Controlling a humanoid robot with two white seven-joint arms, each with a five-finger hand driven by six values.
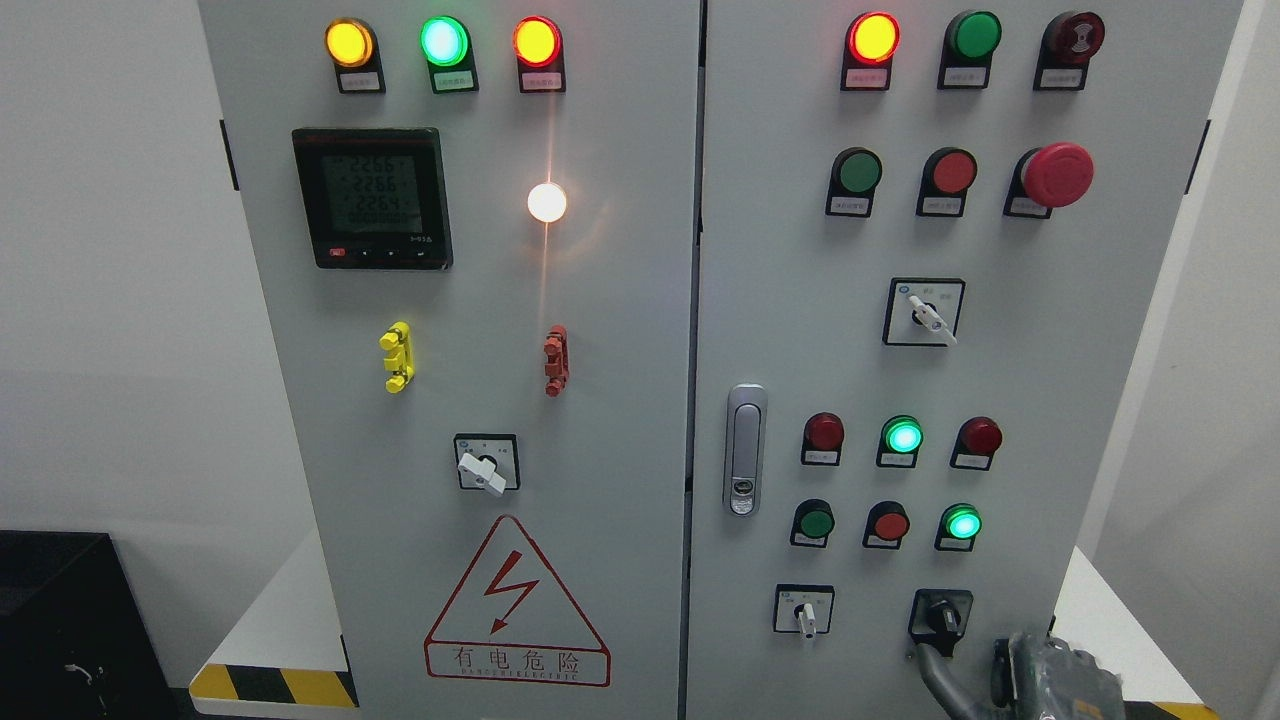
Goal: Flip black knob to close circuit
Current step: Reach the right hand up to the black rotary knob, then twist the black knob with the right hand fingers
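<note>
The black knob (940, 616) sits on a black square plate at the lower right of the right cabinet door (1080, 420), and its handle points down and slightly left. My right hand (1040, 682) comes up from the bottom edge just below and to the right of it. A dark slim part of the hand reaches up to right beneath the knob's handle. Most of the hand is cut off by the frame. Whether it touches the knob is unclear. My left arm does not show.
A white selector switch (806, 612) lies left of the knob. Above are rows of red and green buttons and lamps, a second selector (926, 314), a red mushroom stop button (1056, 174) and the door latch (744, 450). The left door (620, 420) carries a meter, lamps and a warning triangle.
</note>
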